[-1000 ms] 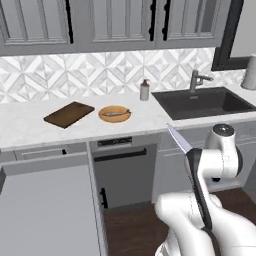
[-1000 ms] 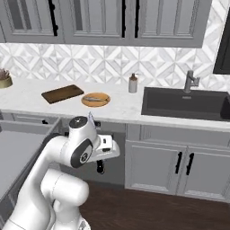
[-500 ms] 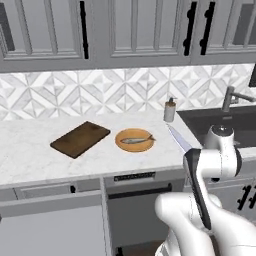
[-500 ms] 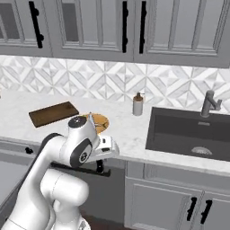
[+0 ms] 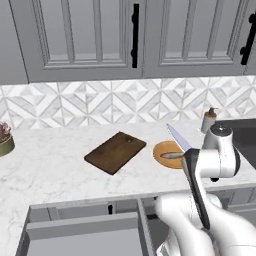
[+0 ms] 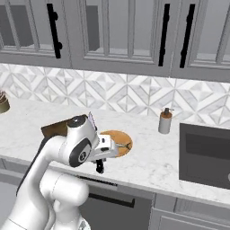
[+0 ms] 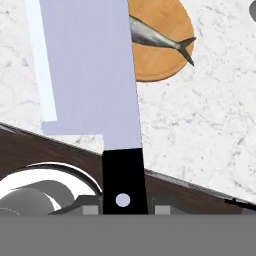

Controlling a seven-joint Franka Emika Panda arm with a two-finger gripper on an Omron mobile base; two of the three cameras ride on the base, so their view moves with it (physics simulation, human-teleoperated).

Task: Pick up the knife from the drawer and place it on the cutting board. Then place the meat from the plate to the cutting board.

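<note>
My gripper (image 7: pixel 122 207) is shut on the black handle of the knife (image 7: pixel 87 70). Its long silver blade (image 5: pixel 178 138) points up and away over the counter's front edge, just short of the plate. The orange-tan plate (image 5: pixel 169 154) sits on the marble counter, and the greyish meat (image 7: pixel 157 39) lies on it. Left of the plate lies the dark brown cutting board (image 5: pixel 116 151), with nothing on it. The grey drawer (image 5: pixel 85 235) stands open at the lower left, below the counter. In the right base view the blade tip (image 6: pixel 92 121) rises above the hand, in front of the board (image 6: pixel 54 129) and beside the plate (image 6: pixel 117 143).
A soap bottle (image 5: pixel 210 120) stands at the back right, next to the dark sink (image 6: pixel 206 155). A small plant pot (image 5: pixel 4 140) sits at the far left of the counter. Grey wall cabinets hang above the tiled backsplash.
The base has driven left and toward the counter, so the whole scene has shifted and grown. The knife has stayed in the shut gripper, now near the plate.
</note>
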